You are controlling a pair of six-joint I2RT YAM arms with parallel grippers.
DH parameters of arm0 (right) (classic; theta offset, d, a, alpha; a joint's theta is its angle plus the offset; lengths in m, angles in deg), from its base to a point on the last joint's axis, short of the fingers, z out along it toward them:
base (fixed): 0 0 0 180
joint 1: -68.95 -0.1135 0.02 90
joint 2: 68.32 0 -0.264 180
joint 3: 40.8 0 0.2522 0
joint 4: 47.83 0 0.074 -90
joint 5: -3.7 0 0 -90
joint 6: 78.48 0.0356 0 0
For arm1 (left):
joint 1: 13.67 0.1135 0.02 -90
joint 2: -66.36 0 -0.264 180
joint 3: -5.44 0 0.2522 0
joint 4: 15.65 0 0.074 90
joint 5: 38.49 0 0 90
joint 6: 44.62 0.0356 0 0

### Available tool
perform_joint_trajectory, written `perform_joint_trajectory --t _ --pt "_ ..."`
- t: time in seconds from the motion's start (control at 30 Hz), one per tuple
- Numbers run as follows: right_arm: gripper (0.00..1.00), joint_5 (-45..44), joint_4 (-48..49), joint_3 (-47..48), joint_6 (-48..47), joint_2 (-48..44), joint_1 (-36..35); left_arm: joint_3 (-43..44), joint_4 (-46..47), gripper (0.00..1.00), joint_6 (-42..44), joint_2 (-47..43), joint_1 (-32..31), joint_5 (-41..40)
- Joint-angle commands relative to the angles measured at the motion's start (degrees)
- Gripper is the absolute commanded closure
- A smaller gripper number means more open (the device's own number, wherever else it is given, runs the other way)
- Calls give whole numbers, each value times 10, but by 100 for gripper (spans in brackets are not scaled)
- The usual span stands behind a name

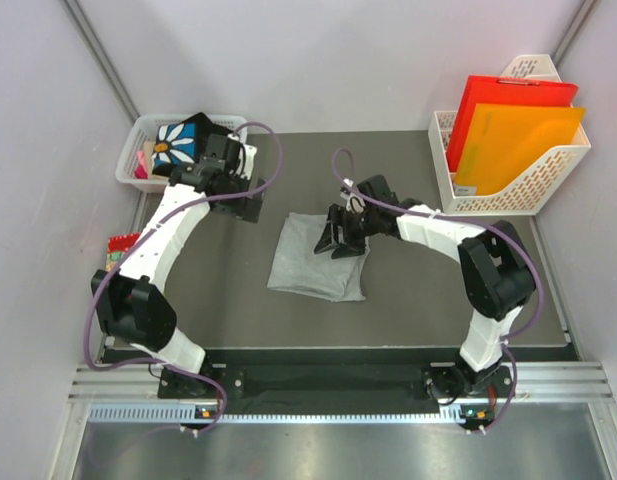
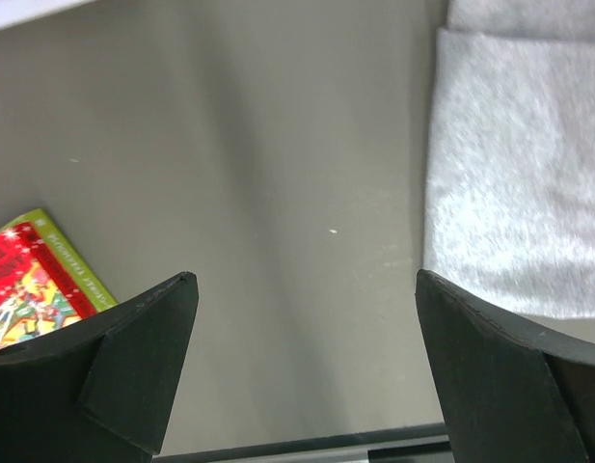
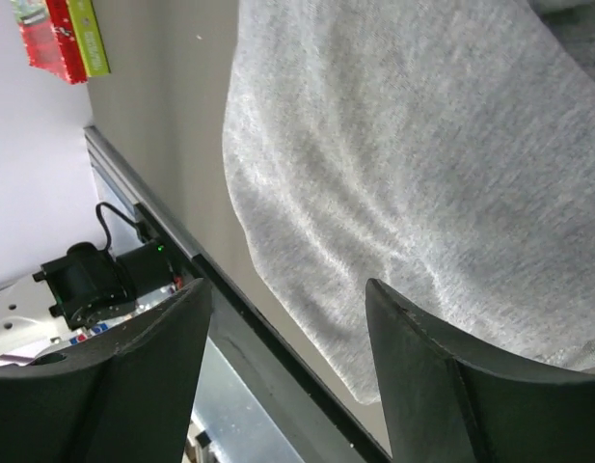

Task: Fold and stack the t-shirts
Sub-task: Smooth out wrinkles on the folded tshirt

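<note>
The light grey t-shirt (image 1: 310, 265) lies folded in a rough square near the middle of the dark table (image 1: 438, 300). The right gripper (image 3: 289, 289) hangs over its far right corner with its claw spread apart and nothing pinched. Off to the left, the left gripper (image 2: 305, 282) stands wide open above bare tabletop, beside the shirt's edge. The black t-shirt (image 1: 183, 140) with the daisy print sits bundled in the white basket (image 1: 131, 158) at the far left corner. A red packet (image 1: 119, 249) lies by the left edge.
</note>
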Motion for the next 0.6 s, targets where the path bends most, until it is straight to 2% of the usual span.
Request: perform_joint_trajectory --t 0.0,0.2,0.3,0.57 --pt "35 -13 10 -21 -20 8 19 -19 4 1 4 -9 -32 6" --pt "35 -32 17 -37 -39 11 55 -21 -1 1 12 -19 -32 12" --pt "32 -49 10 -43 -53 -10 103 -31 2 1 14 -22 -35 24" --pt "32 -36 46 -70 -52 -14 173 -82 32 1 10 24 -89 -9"
